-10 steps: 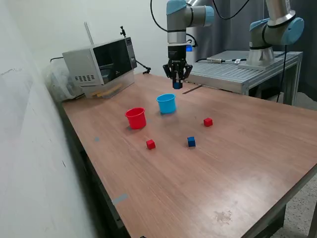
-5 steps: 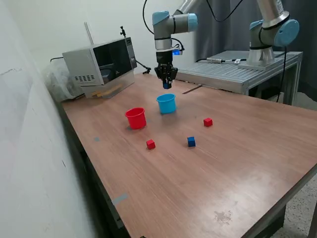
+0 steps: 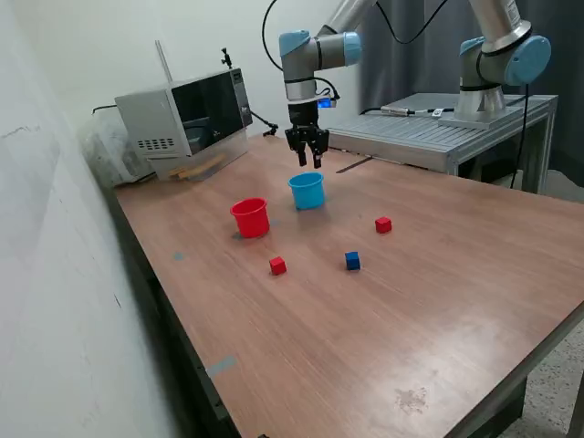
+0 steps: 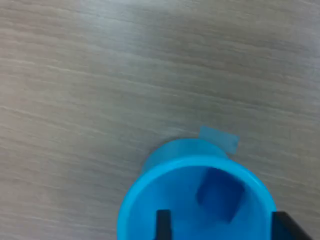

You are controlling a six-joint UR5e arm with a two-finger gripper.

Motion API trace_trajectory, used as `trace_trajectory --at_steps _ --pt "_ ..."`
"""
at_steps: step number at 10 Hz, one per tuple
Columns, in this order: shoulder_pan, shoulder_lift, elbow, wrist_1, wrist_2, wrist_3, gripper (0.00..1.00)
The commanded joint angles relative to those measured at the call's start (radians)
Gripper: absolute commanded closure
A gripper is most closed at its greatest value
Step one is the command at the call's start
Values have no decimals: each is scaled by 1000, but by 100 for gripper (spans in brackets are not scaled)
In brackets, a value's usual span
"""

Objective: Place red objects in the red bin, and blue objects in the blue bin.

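Note:
My gripper (image 3: 307,160) hangs open just above the light-blue bin (image 3: 307,192), with nothing between its fingers. In the wrist view the blue bin (image 4: 172,151) is right below my gripper (image 4: 222,227), and a dark-blue cube (image 4: 220,194) lies tilted inside it. The red bin (image 3: 250,217) stands beside the blue bin on the exterior view's left. Loose on the table in front of the bins are one red cube (image 3: 277,265), a second red cube (image 3: 383,224) and one blue cube (image 3: 352,261).
A microwave (image 3: 187,119) stands at the table's back on the exterior view's left. A second robot arm (image 3: 497,64) sits on a metal bench (image 3: 438,128) behind. A scrap of blue tape (image 4: 219,139) lies on the table by the blue bin.
The gripper carried a blue cube toward the exterior view's left to above the blue bin, then opened. The cube now lies inside the bin.

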Motion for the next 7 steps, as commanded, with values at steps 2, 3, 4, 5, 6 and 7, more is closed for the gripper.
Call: trace_trajectory --at_steps 2,3,4,5,6,7 --pt "0 -1 0 -1 2 0 0" --pt "14 -13 0 2 0 1 0" --pt "43 -60 3 5 0 12 0" --pt "126 -121 0 37 0 20 0" --pt "193 -187 -3 88 0 99 0" --pt "266 -249 -18 144 0 221 0"
